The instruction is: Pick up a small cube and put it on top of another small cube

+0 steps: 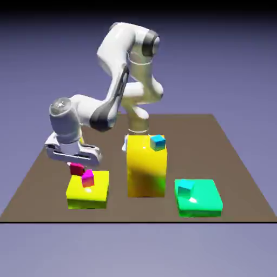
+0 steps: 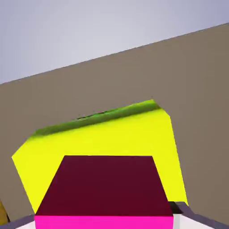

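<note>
My pincer (image 1: 77, 164) is clamped on the crimson cube (image 1: 77, 169), which hangs just above and beside the magenta cube (image 1: 87, 178); I cannot tell whether the two touch. The magenta cube sits on a low yellow block (image 1: 86, 196) near the bench's front left corner in the exterior view. In the hand view the crimson cube (image 2: 105, 185) fills the lower frame and hides most of my fingertips. The brown bench (image 1: 238, 162) also carries a tall yellow block (image 1: 146, 170) topped by a cyan cube (image 1: 157, 142), and a green block (image 1: 203, 199) with another cyan cube (image 1: 185, 188). Behind is plain blue-violet backdrop.
</note>
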Controlling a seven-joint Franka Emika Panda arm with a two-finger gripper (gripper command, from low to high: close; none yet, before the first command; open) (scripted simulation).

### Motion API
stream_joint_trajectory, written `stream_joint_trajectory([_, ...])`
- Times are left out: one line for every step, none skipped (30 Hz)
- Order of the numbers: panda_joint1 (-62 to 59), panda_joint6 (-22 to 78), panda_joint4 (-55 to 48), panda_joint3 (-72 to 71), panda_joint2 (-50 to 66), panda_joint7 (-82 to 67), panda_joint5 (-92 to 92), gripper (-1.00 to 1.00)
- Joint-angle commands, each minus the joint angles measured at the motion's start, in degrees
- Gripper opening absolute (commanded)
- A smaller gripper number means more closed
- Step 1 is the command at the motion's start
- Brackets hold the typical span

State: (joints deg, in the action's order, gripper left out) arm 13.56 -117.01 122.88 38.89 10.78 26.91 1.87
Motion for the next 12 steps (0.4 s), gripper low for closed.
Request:
stream_joint_trajectory([1.09, 0.12, 1.61, 0.84, -2.08, -0.95, -1.69, -1.0])
stream_joint_trajectory([2.17, 0.27, 3.22, 1.68, -4.16, -1.99, -3.19, -1.0])
stream_joint_trajectory([2.34, 0.29, 3.47, 1.81, -4.48, -2.15, -3.43, -1.0])
stream_joint_trajectory([2.34, 0.29, 3.47, 1.81, -4.48, -2.15, -3.43, -1.0])
stream_joint_trajectory([1.83, -2.2, 4.73, 1.37, -2.94, -2.92, -2.34, -1.0])
stream_joint_trajectory([1.33, -4.69, 5.99, 0.93, -1.4, -3.69, -1.25, -1.0])
stream_joint_trajectory([0.82, -7.18, 7.25, 0.49, 0.14, -4.45, -0.16, -1.0])
stream_joint_trajectory([0.31, -9.66, 8.51, 0.05, 1.68, -5.22, 0.93, -1.0])
stream_joint_trajectory([0.28, -9.84, 8.6, 0.01, 1.79, -5.28, 1.01, -1.0])
stream_joint_trajectory([0.28, -9.84, 8.6, 0.01, 1.79, -5.28, 1.01, 1.0])
stream_joint_trajectory([0.28, -9.84, 8.6, 0.01, 1.79, -5.28, 1.01, 1.0])
stream_joint_trajectory([0.78, -7.35, 7.34, 0.46, 0.25, -4.51, -0.08, 1.0])
